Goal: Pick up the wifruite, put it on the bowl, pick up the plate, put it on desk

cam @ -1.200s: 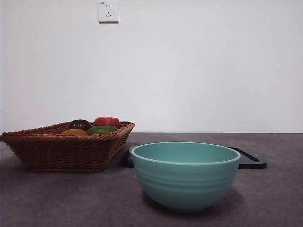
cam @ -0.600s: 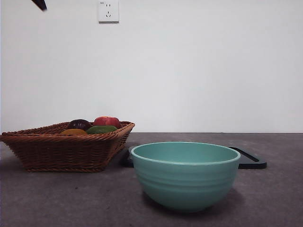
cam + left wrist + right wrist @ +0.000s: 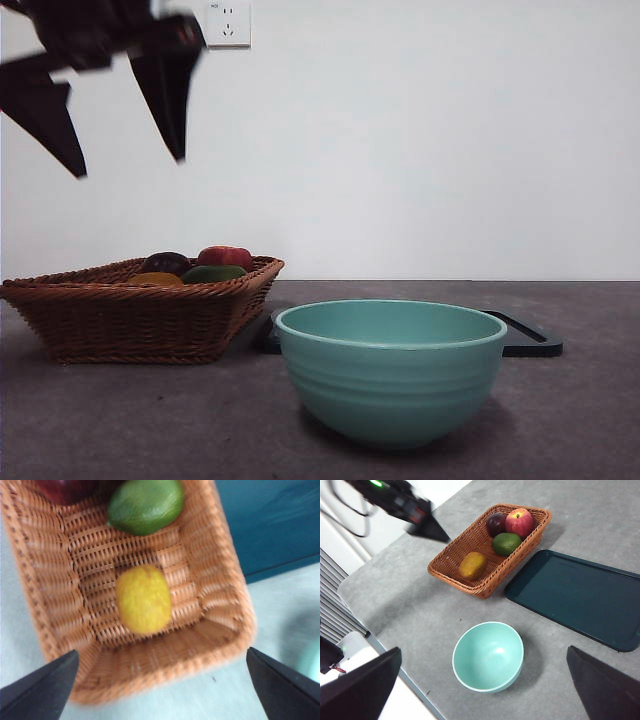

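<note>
We are observing the left end effector [image 3: 130, 165] hanging wide open above the wicker basket [image 3: 140, 320], where the wifruite [image 3: 144, 599] is lying. The right end effector [image 3: 480, 690], also wide, is hovering high away from the bowl [image 3: 488, 656] on the surface [image 3: 420, 610]. We are reading no legible writing.

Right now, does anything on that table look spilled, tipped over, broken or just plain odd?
Nothing stands out. The bowl sits upright and empty on the desk, the four fruits, including the wifruite, lie inside the wicker basket, and the black tray lies flat. The left hand hovers open above the basket.
</note>
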`<state>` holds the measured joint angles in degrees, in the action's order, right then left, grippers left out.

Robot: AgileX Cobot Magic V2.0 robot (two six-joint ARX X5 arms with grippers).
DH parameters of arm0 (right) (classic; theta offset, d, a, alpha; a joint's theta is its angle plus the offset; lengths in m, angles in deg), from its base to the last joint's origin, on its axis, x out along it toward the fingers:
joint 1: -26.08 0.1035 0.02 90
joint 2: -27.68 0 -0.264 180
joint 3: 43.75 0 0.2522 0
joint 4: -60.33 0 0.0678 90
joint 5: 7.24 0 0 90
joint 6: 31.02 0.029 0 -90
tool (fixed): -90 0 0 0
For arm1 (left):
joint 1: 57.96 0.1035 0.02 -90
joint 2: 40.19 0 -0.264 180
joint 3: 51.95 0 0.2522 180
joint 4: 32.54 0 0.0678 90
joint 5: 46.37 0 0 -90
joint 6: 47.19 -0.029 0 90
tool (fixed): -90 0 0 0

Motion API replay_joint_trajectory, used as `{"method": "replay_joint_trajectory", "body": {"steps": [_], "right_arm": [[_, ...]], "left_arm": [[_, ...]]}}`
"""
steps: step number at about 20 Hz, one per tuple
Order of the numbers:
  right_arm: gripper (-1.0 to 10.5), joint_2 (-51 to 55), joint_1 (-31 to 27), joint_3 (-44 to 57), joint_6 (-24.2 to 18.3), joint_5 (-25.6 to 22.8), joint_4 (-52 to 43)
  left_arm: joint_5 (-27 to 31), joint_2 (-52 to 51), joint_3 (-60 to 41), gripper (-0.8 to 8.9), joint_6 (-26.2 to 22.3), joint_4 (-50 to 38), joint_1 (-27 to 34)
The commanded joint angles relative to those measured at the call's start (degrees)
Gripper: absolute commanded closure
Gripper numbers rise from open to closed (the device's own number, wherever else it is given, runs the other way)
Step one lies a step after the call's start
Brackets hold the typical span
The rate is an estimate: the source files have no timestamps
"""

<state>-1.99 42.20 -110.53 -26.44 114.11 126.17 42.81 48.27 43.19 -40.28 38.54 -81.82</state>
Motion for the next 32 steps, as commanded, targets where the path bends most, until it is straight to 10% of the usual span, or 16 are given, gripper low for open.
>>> {"method": "replay_joint_trajectory", "body": {"steps": [1, 18, 32], "right_arm": [[3.3, -0.15, 0.28, -1.09, -0.07, 0.17, -0.46], [3.3, -0.15, 0.28, -1.09, 0.92, 0.17, -0.61], [3.3, -0.15, 0.28, -1.09, 0.92, 0.15, -0.61]], "left_arm": [[1.14, 4.55, 1.77, 2.56, -0.79, -2.1, -0.5], [1.51, 20.83, 1.81, 2.57, -1.36, -9.68, 1.53], [1.42, 22.36, 1.81, 5.76, -1.55, -9.25, 2.84]]}}
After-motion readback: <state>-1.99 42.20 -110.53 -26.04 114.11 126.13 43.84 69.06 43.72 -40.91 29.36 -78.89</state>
